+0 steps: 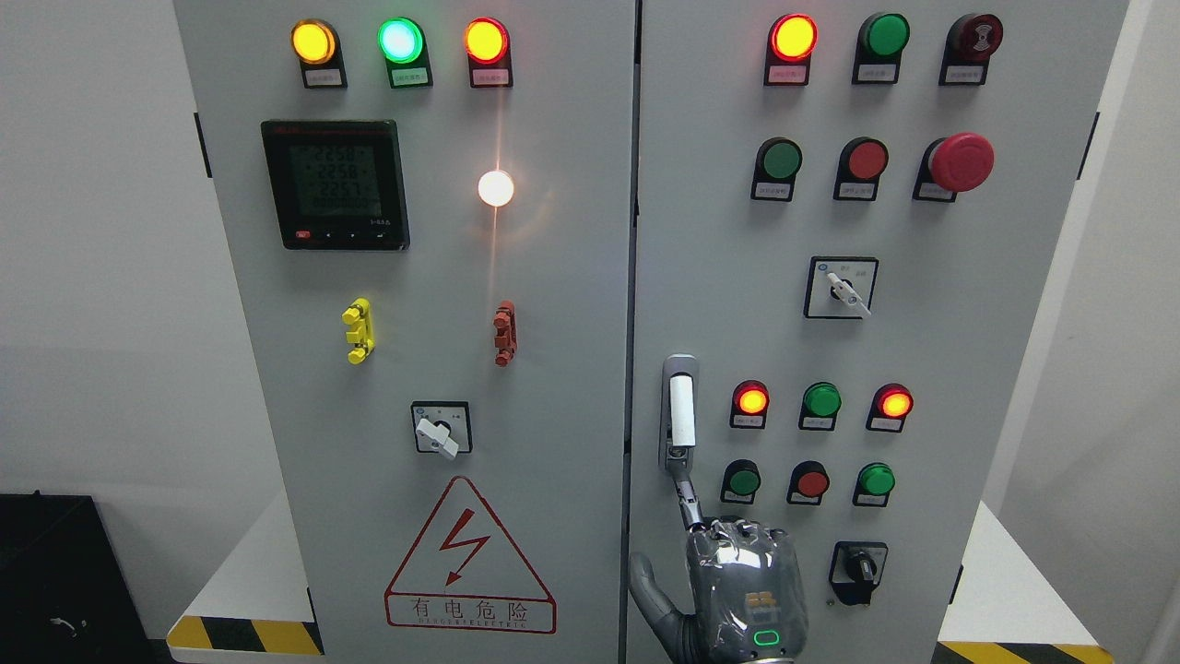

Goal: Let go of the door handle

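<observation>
Head view: grey metal robot hand (pixel 737 576) w/ one finger (pixel 684 489) touching white door handle (pixel 682 412), holding nothing, other fingers curled.

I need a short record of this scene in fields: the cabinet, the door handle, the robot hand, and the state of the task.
cabinet: grey electrical cabinet, two doors, both shut
door handle: white lever on right door, upright
hand: one robot hand below the handle, index finger reaching its lower end; side unclear
grasp: not wrapped around the handle
task state: handle looks nearly released
</observation>
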Robot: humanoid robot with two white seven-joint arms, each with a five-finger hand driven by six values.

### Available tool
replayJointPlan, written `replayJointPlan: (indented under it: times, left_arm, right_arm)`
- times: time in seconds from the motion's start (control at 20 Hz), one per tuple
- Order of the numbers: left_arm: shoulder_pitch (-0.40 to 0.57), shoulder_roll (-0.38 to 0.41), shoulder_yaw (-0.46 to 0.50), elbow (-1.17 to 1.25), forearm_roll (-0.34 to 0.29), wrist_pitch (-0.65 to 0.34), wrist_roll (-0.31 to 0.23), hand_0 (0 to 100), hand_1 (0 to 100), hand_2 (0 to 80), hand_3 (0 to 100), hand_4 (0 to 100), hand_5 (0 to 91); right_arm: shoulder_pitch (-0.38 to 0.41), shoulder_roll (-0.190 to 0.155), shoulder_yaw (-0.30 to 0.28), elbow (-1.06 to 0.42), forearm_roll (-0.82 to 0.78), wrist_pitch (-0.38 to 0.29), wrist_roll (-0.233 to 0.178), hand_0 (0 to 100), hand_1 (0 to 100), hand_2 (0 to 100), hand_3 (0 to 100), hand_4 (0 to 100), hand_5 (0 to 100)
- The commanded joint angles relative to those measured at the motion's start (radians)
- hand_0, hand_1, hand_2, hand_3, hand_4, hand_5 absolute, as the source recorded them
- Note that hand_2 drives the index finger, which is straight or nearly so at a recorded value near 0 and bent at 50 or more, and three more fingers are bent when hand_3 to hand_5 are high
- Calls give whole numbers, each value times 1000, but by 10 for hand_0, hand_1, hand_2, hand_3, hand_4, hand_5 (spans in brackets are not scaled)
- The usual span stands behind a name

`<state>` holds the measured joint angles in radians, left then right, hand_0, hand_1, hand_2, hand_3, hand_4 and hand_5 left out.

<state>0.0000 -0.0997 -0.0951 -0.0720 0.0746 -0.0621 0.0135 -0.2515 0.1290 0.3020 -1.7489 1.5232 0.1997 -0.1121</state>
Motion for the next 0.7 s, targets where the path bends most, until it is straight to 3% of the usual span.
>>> replayJointPlan:
  times: [0.0, 0.65]
  left_arm:
    - [17, 0, 0, 0, 1, -1, 0, 120, 556, 0, 0, 0, 0]
    - [17, 0, 0, 0, 1, -1, 0, 120, 556, 0, 0, 0, 0]
  right_arm:
    - [0, -2, 0, -35, 0, -2, -3, 456, 224, 124, 944, 921, 953]
    - [2, -3, 2, -57, 0, -3, -1, 453, 225, 125, 945, 923, 956]
